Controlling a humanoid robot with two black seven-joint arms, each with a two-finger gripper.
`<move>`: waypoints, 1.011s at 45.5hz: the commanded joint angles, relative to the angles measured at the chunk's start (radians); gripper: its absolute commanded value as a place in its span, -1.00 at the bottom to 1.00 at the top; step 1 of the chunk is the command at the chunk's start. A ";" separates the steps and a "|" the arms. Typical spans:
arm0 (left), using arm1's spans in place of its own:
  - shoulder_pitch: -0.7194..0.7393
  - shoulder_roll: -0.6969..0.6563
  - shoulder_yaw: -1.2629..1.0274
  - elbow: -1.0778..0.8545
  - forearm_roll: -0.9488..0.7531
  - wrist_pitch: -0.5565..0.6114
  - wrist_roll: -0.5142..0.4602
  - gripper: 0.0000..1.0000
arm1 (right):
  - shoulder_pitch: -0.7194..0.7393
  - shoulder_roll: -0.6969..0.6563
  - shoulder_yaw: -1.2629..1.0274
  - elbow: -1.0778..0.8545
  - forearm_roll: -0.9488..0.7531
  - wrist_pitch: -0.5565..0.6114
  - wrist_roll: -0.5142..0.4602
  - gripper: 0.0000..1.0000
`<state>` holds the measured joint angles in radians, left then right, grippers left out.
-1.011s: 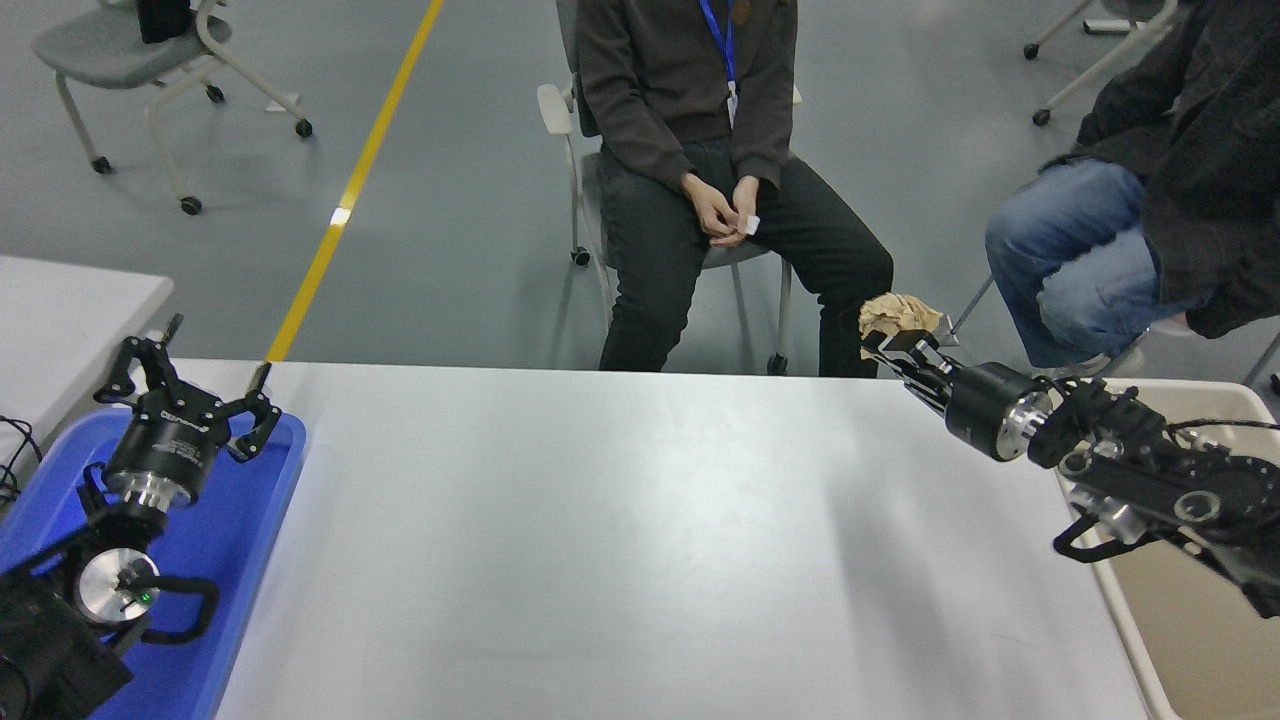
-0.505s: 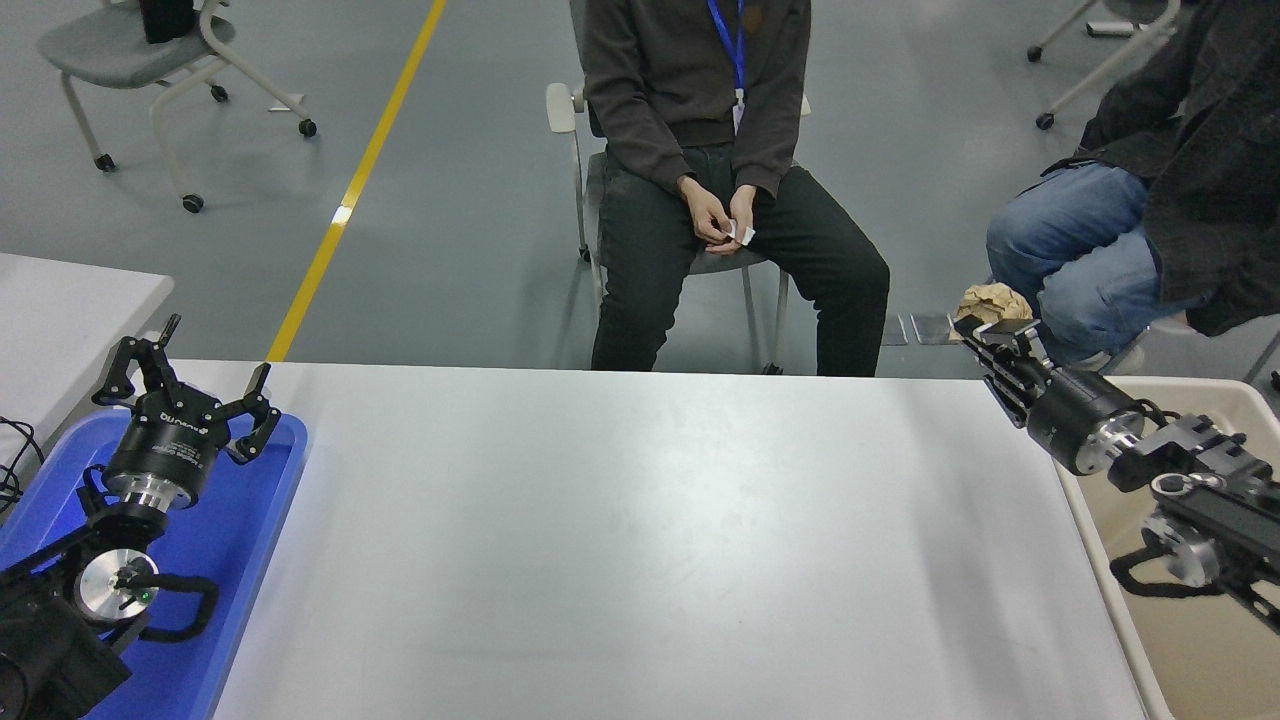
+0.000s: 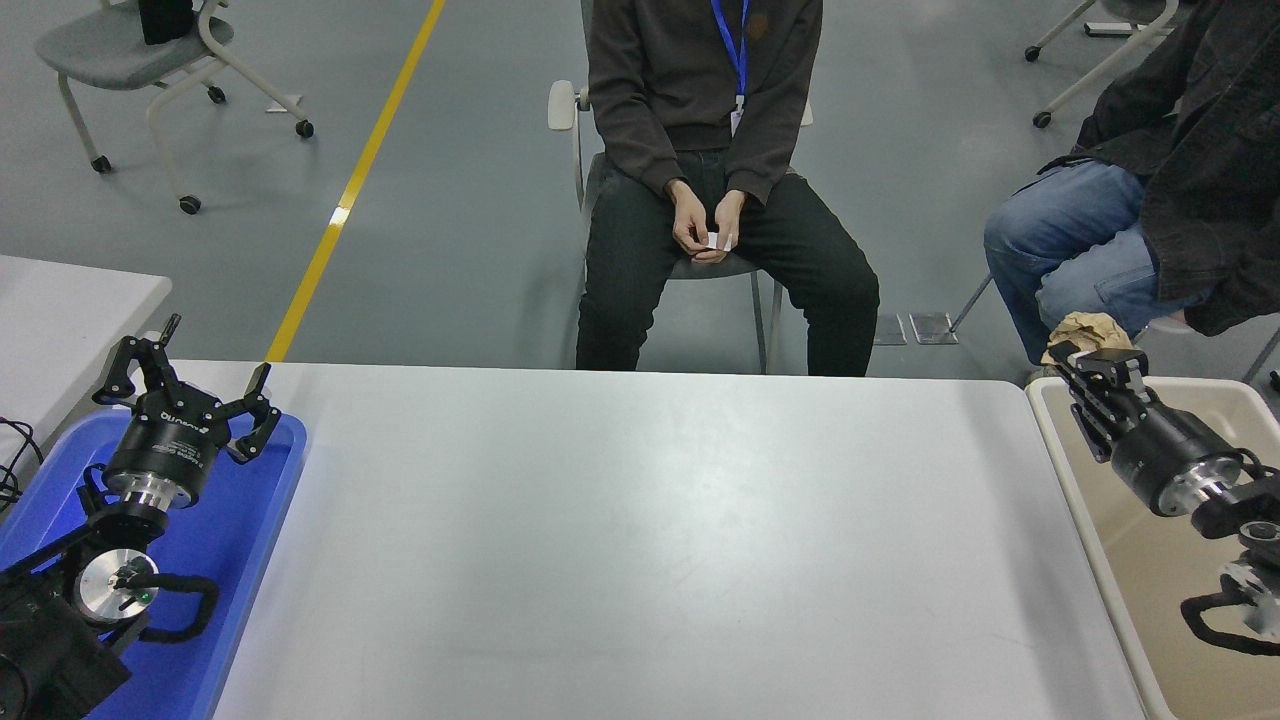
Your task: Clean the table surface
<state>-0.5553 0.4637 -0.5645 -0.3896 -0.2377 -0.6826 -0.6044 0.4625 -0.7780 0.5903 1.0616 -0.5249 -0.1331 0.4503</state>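
Risk at this moment was small but real, and it sat at the right-hand edge. Largest in view, the table surface (image 3: 640, 540) filled the middle of the picture from 9 to 3 o'clock, bare white-grey with nothing on it that I could see. At 3 to 4 o'clock, just beside its right edge, stood a beige bin (image 3: 1085, 520); at 8 o'clock a blue tray (image 3: 255, 520) lay on the surface, with the left pincer (image 3: 185, 385) parked over it, fingers spread apart. The right pincer (image 3: 1098, 362) hung above the bin's far corner, clamped on a crumpled brown paper wad (image 3: 1085, 328). That wad appeared to sit over or even beyond the bin's far rim, so a release here could let it glance off and fall to the floor, near the seated person in jeans (image 3: 1080, 250). Light paper may also cling to a finger on opening.
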 commanded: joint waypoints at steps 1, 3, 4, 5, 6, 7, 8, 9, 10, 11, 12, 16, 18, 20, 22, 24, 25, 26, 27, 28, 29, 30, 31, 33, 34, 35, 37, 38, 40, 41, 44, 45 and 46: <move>0.000 0.001 0.000 0.000 0.000 0.000 0.000 1.00 | -0.015 0.000 0.014 -0.052 0.034 0.000 0.005 -1.00; 0.000 0.000 0.000 0.000 0.000 0.000 0.000 1.00 | -0.015 0.003 0.013 -0.077 0.036 0.001 0.005 -1.00; 0.000 0.000 0.000 0.000 0.000 0.000 0.000 1.00 | -0.015 0.003 0.013 -0.089 0.037 0.003 0.005 -1.00; 0.000 0.000 0.000 0.000 0.000 0.000 0.000 1.00 | -0.015 0.005 0.013 -0.104 0.037 0.003 0.005 -1.00; 0.000 0.000 0.000 0.000 0.000 0.000 0.000 1.00 | -0.015 0.005 0.008 -0.121 0.037 0.003 0.005 -1.00; 0.000 0.000 0.000 0.000 0.000 0.000 0.000 1.00 | -0.015 0.006 0.003 -0.136 0.037 0.003 0.005 -1.00; 0.000 0.000 0.000 0.000 0.000 0.000 0.000 1.00 | -0.015 0.006 0.002 -0.153 0.037 0.004 0.005 -1.00; 0.000 0.000 0.000 0.000 0.000 0.000 0.000 1.00 | -0.015 0.009 0.000 -0.169 0.037 0.004 0.005 -1.00; 0.000 0.000 0.000 0.000 0.000 0.000 0.000 1.00 | -0.015 0.014 -0.003 -0.186 0.037 0.006 0.005 -1.00; 0.000 0.000 0.000 0.000 0.000 0.000 0.000 1.00 | -0.013 0.023 -0.006 -0.204 0.037 0.006 0.004 -1.00; 0.000 0.000 0.000 0.000 0.000 0.000 0.000 1.00 | -0.013 0.029 -0.009 -0.224 0.037 0.006 0.004 -1.00; 0.000 0.001 0.000 0.000 0.000 0.000 0.000 1.00 | -0.010 0.062 -0.036 -0.327 0.036 0.007 0.004 -1.00; 0.000 0.000 0.000 0.000 0.000 0.000 0.000 1.00 | -0.001 0.080 -0.066 -0.379 0.037 0.007 0.001 -1.00; 0.000 0.000 0.000 0.000 0.000 0.000 0.000 1.00 | 0.002 0.097 -0.087 -0.426 0.037 0.007 -0.001 -1.00; 0.000 0.000 0.000 0.000 0.000 0.000 0.000 1.00 | 0.002 0.118 -0.099 -0.475 0.039 0.007 -0.002 -1.00; 0.000 0.000 0.000 0.000 0.000 0.000 0.000 1.00 | 0.002 0.146 -0.106 -0.532 0.039 0.009 -0.007 -1.00; 0.000 0.000 0.000 0.000 0.000 0.000 0.000 1.00 | 0.004 0.161 -0.110 -0.563 0.039 0.010 -0.009 -1.00; 0.000 0.001 0.000 0.000 0.000 0.000 0.000 1.00 | 0.005 0.176 -0.115 -0.595 0.039 0.016 -0.009 -1.00; 0.000 0.000 0.000 0.000 0.000 0.000 0.000 1.00 | 0.007 0.190 -0.121 -0.627 0.039 0.023 -0.009 -1.00; 0.000 0.000 0.000 0.000 0.000 0.000 0.000 1.00 | 0.011 0.204 -0.127 -0.661 0.039 0.032 -0.009 -1.00; 0.000 0.000 0.000 0.000 0.000 0.000 0.000 1.00 | 0.016 0.219 -0.132 -0.693 0.039 0.042 -0.009 -1.00; 0.000 0.000 0.000 0.000 0.000 0.000 0.000 1.00 | 0.021 0.236 -0.135 -0.728 0.040 0.052 -0.009 -1.00; 0.000 0.000 0.000 0.000 0.000 0.000 0.000 1.00 | 0.027 0.252 -0.139 -0.762 0.042 0.062 -0.010 -1.00; 0.000 0.000 0.000 0.000 0.000 0.000 0.000 1.00 | 0.033 0.287 -0.141 -0.831 0.045 0.081 -0.010 -1.00; 0.000 0.000 0.000 0.000 0.000 0.000 0.000 1.00 | 0.035 0.304 -0.141 -0.865 0.045 0.088 -0.010 -1.00; 0.000 0.000 0.000 0.000 0.000 0.000 0.000 1.00 | 0.036 0.319 -0.142 -0.894 0.045 0.095 -0.010 -1.00; 0.000 0.000 0.000 0.000 0.000 0.000 0.000 1.00 | 0.041 0.347 -0.156 -0.951 0.045 0.101 -0.010 -1.00; 0.000 0.000 0.000 0.000 0.000 0.000 -0.002 1.00 | 0.042 0.358 -0.164 -0.971 0.045 0.101 -0.012 -1.00; 0.000 0.000 0.000 0.000 0.000 0.000 0.000 1.00 | 0.045 0.374 -0.176 -1.000 0.045 0.101 -0.013 -1.00; 0.000 0.000 0.000 0.000 0.000 0.000 0.000 1.00 | 0.047 0.381 -0.179 -1.009 0.046 0.099 -0.016 -1.00; 0.000 0.000 0.000 0.000 0.000 0.000 0.000 1.00 | 0.047 0.385 -0.181 -1.020 0.054 0.092 -0.041 -1.00; 0.000 0.000 0.000 0.000 0.000 0.000 0.000 1.00 | 0.047 0.385 -0.182 -1.020 0.059 0.090 -0.050 -1.00; 0.000 0.000 0.000 0.000 0.000 0.000 0.000 1.00 | 0.047 0.385 -0.182 -1.022 0.065 0.089 -0.059 -1.00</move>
<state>-0.5553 0.4633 -0.5645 -0.3896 -0.2378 -0.6826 -0.6044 0.4965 -0.4705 0.4411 0.2029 -0.4802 -0.0557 0.4343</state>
